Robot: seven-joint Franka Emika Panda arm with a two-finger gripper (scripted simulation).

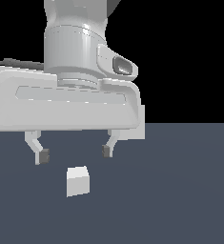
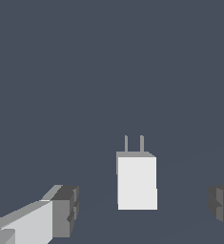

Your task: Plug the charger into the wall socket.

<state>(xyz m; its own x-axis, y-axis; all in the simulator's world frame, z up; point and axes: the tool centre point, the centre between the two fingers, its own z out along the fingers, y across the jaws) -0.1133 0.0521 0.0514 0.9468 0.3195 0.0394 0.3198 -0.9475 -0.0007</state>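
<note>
dark grey floor [image 1: 180, 190] filling the lower half of the exterior view, black void above. franka hand housing [image 1: 66, 102] looming large, wide and pale, with the gripper [image 1: 74, 153] hanging just over the floor, fingers spread wide and holding nothing; dark pads [image 1: 45, 155] well apart. charger [image 1: 78, 181] resting on the floor below and between the fingers, not touched by either; in the wrist view a white block [image 2: 137, 181] sitting between the two pads [image 2: 66, 209], nearer neither by much, with two thin grey prongs [image 2: 134, 143] sticking out of its far face. wall socket partly visible behind the right side of the hand in the exterior view. by the look of it, still the reach-and-grasp step: poised above the block, nothing closed yet. next move likely calls for dropping straight down until the pads flank the block's sides, then closing squarely, leaving the prongs free for the later insertion.
</note>
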